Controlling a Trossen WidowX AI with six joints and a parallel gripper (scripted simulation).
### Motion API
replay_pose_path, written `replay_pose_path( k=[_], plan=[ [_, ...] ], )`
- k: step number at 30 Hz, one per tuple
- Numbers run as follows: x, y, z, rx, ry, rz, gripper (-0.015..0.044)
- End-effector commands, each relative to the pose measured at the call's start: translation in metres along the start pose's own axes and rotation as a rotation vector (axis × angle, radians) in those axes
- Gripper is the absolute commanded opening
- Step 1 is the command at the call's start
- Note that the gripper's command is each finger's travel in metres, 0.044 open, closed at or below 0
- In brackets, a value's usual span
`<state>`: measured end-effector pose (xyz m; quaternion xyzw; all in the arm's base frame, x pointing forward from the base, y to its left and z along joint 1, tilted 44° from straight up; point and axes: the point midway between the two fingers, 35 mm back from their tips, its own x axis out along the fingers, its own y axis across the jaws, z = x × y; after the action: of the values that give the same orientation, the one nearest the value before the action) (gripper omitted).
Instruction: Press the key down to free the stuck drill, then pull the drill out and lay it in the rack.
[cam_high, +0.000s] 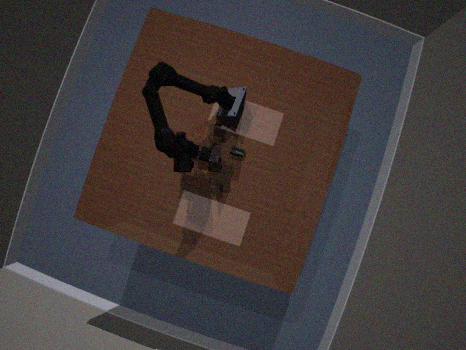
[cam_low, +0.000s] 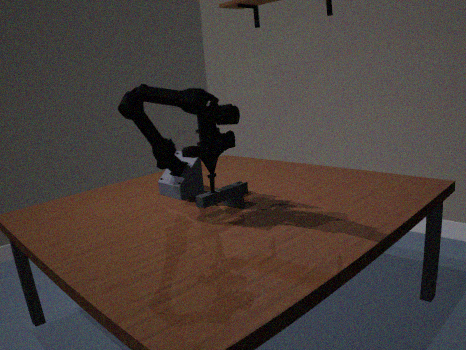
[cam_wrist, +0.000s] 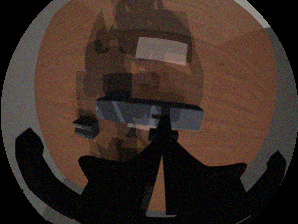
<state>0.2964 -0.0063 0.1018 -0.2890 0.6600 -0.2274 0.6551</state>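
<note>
A long grey bar (cam_low: 206, 199) (cam_wrist: 187, 119) lies above the table's surface. A thin dark pin with a wider head (cam_low: 212, 183) (cam_wrist: 164, 118) stands upright from it. Which part is the key and which the drill, I cannot tell. A small dark grooved block (cam_high: 238, 152) (cam_wrist: 86, 127), perhaps the rack, lies near one end of the bar. My gripper (cam_low: 212, 171) (cam_wrist: 163, 137) points straight down and is shut, with nothing seen between its fingers. Its fingertips are at the pin's head and look to be touching it. The arm hides much of the bar in the top view.
The arm's pale wedge-shaped base (cam_high: 241, 96) (cam_low: 172, 190) stands on the wooden table (cam_high: 300, 165) (cam_low: 125, 250) close to the bar. Bright light patches and the arm's shadow fall on the table top. The light is dim.
</note>
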Motion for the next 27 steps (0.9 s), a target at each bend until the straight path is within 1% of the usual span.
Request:
replay_pose_path(
  k=[1, 27],
  plan=[
    [0.0055, -0.0022, -0.0027, -0.004, 0.005, -0.007, 0.0000],
    [0.0051, -0.0009, -0.0036, -0.004, 0.005, -0.007, 0.0000]
  ],
)
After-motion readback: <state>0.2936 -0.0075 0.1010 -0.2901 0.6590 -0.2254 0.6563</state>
